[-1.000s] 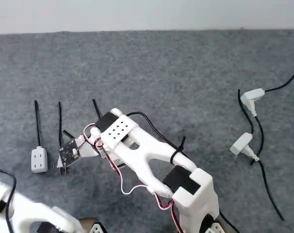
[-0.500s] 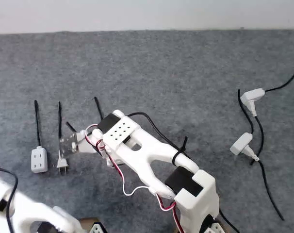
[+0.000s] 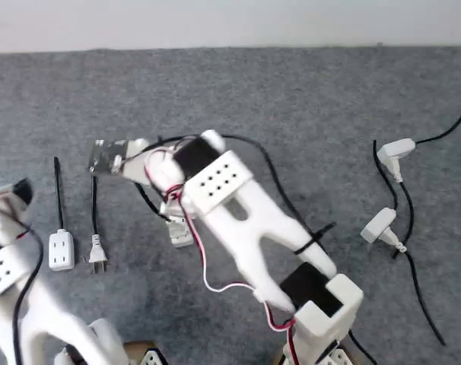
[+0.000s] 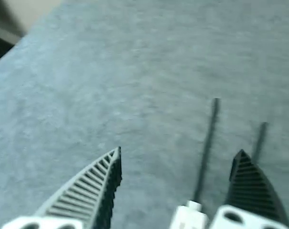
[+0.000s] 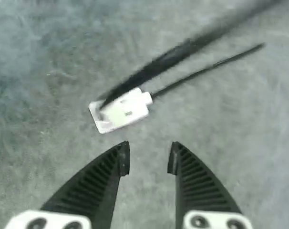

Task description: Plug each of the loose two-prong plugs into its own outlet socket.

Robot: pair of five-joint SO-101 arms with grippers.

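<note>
Right gripper [image 5: 149, 144] slightly parted, empty, near a socket [image 5: 119, 112] half hidden under its arm from overhead; left gripper [image 4: 179, 151] wide apart, empty, second socket [image 4: 186, 218] cut off at the edge

Both arms have that white printed-plastic look, with black servo blocks showing at the joints. The right arm [image 3: 246, 220] has a chunky wrist block [image 3: 215, 181] dotted with a grid of little round holes. A thin red-and-white wire bundle [image 3: 194, 255] loops along it, and there's a fatter black cable [image 3: 272, 176] cinched with a black zip tie [image 3: 316, 234]. The left arm [image 3: 17, 304] has the same white shell and hole pattern, with its own black lead [image 3: 34, 266] draped over it. The right gripper [image 5: 149, 147] has two black wedge fingers [image 5: 106, 183], pointy, ribbed on the inner faces, bolted to white mounts with round screw holes. The left gripper [image 4: 179, 152] has the same ribbed, pointed style.
</note>
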